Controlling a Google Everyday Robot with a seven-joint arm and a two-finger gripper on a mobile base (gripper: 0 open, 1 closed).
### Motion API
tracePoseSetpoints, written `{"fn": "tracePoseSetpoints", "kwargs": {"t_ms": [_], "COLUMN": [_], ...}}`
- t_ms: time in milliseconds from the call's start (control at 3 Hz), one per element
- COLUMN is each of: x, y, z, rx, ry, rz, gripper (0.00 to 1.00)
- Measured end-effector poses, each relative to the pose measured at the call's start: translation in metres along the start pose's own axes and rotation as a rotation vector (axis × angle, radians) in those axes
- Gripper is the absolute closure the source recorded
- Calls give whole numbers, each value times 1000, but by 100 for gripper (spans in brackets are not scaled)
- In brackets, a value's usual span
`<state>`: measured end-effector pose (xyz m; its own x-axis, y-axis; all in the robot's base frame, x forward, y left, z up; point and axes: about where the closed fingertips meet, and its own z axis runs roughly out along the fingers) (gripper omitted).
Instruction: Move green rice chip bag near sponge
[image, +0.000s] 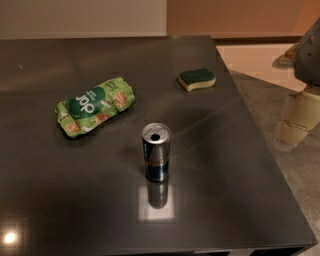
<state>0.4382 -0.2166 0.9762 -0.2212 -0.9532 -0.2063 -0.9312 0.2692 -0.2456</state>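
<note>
The wrinkly foil green rice chip bag (95, 106) lies flat on the left of the dark, glossy tabletop (225, 190), well apart from the small curvy sponge (197, 79), dark green over pale yellow, at the far right, so we judge the move not yet begun. A blue metal can (156, 152) stands upright nearer us. The gripper (299, 120) hangs beyond the tabletop's right edge, wide open; a pale wall (80, 17) closes the far side.

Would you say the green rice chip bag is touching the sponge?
Apart: the camera view shows bare table between green rice chip bag and sponge; gripper is far right.
</note>
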Motion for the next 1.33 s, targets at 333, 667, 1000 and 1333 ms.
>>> {"fn": "tracePoseSetpoints", "kwargs": {"t_ms": [333, 667, 1000, 1333], "x": [-2, -19, -43, -75], "y": [-1, -11, -32, -62], "z": [-1, 3, 13, 29], "rx": [4, 1, -17, -35], "ry": [2, 0, -10, -23], "rz": [-6, -55, -120, -191], "gripper": [0, 0, 0, 0]}}
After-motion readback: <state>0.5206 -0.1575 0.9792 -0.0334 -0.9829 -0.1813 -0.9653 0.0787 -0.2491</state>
